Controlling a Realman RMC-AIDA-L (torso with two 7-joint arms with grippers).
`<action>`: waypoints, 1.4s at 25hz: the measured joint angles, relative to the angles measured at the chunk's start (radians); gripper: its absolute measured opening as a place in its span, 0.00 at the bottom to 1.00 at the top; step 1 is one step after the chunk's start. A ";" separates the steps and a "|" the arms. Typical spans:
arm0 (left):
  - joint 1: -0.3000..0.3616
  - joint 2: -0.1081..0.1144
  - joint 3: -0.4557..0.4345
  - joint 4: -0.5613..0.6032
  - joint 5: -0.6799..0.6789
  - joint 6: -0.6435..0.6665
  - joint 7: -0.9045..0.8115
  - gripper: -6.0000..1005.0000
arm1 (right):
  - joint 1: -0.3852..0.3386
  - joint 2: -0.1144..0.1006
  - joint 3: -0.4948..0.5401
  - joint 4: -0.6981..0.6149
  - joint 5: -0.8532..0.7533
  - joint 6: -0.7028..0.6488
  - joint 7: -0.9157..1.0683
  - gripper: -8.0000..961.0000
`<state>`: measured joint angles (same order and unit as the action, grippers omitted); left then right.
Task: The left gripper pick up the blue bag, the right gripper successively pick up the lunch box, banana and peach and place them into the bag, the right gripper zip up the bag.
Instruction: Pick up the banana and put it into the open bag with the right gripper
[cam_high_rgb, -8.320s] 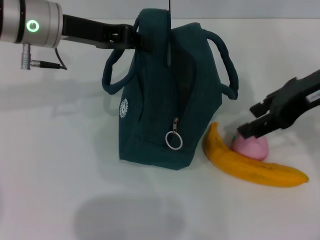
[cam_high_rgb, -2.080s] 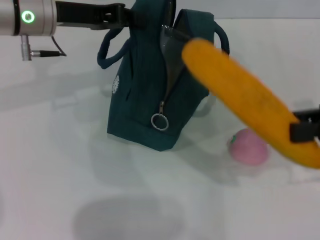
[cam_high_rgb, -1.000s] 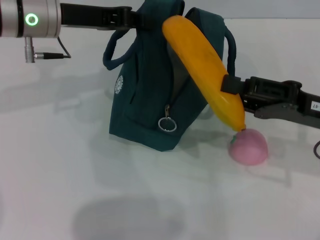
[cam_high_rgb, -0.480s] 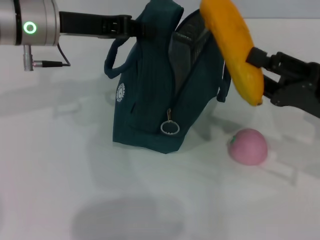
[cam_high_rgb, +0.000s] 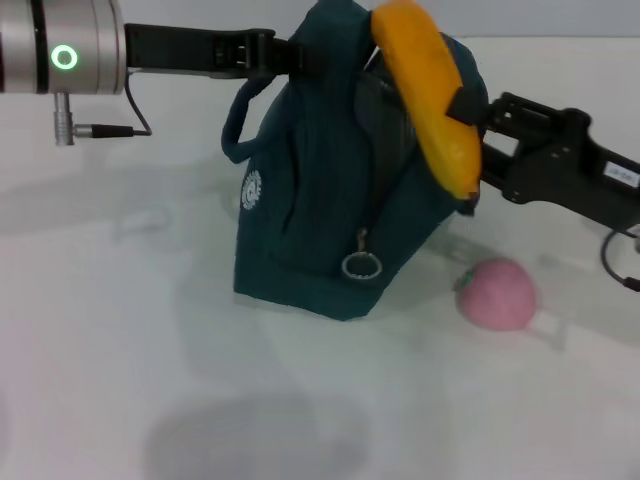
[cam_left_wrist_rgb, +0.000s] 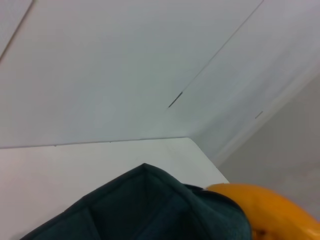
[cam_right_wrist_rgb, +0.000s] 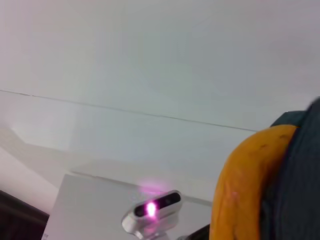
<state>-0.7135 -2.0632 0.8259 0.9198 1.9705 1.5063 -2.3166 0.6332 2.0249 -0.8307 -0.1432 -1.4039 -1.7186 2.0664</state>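
Note:
The blue bag (cam_high_rgb: 320, 210) stands upright mid-table, its top edge pinched by my left gripper (cam_high_rgb: 288, 56), which is shut on it. My right gripper (cam_high_rgb: 468, 108) is shut on the banana (cam_high_rgb: 425, 95), which tilts steeply across the bag's open top, upper end above the opening and dark lower tip hanging at the bag's right side. On the table to the bag's right the pink peach (cam_high_rgb: 495, 293) lies untouched. The lunch box is out of view. Both wrist views catch the bag fabric (cam_left_wrist_rgb: 145, 205) and the banana (cam_right_wrist_rgb: 245, 185).
The bag's silver zipper ring (cam_high_rgb: 361, 266) hangs low on its front edge, and one loop handle (cam_high_rgb: 240, 135) droops on its left. The white table (cam_high_rgb: 120, 330) stretches around the bag. My right arm (cam_high_rgb: 570, 185) reaches in from the right, above the peach.
The right gripper carried the banana leftward until it lies over the bag's open top. The bag shifted a little to the right. The peach stayed put.

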 joint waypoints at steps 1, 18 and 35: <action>0.000 0.000 0.000 0.000 0.000 0.000 0.000 0.05 | 0.007 0.000 -0.002 0.010 -0.001 0.007 0.000 0.46; 0.005 0.000 0.001 0.004 -0.002 0.002 0.002 0.05 | 0.010 0.003 -0.093 0.019 0.010 0.080 0.026 0.46; 0.017 0.000 0.001 0.002 -0.002 0.026 0.003 0.05 | 0.019 0.000 -0.090 -0.033 0.080 0.081 -0.017 0.47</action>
<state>-0.6964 -2.0631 0.8268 0.9217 1.9685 1.5322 -2.3137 0.6520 2.0248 -0.9212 -0.1764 -1.3240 -1.6380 2.0496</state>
